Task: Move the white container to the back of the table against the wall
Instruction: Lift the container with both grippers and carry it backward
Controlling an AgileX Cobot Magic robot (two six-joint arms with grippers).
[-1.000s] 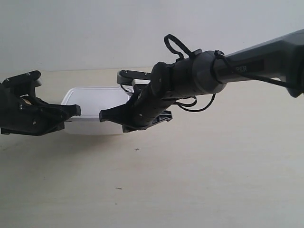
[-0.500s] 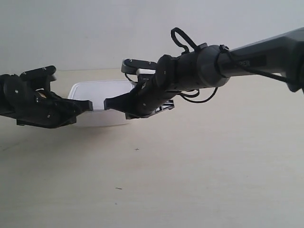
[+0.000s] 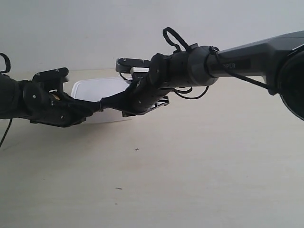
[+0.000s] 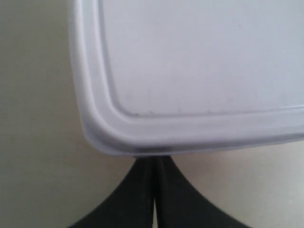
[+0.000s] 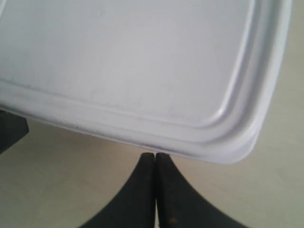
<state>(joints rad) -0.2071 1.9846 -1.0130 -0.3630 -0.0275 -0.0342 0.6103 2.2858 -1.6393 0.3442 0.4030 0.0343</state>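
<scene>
In the exterior view the arm at the exterior view's left (image 3: pixel 28 102) and the arm at the exterior view's right (image 3: pixel 247 59) run off the picture's edges, and their front ends cover the near side of the white container (image 3: pixel 97 88). Both wrist views crop the container, and its lid rim hides the tips of the jaws; contact there cannot be told.
</scene>
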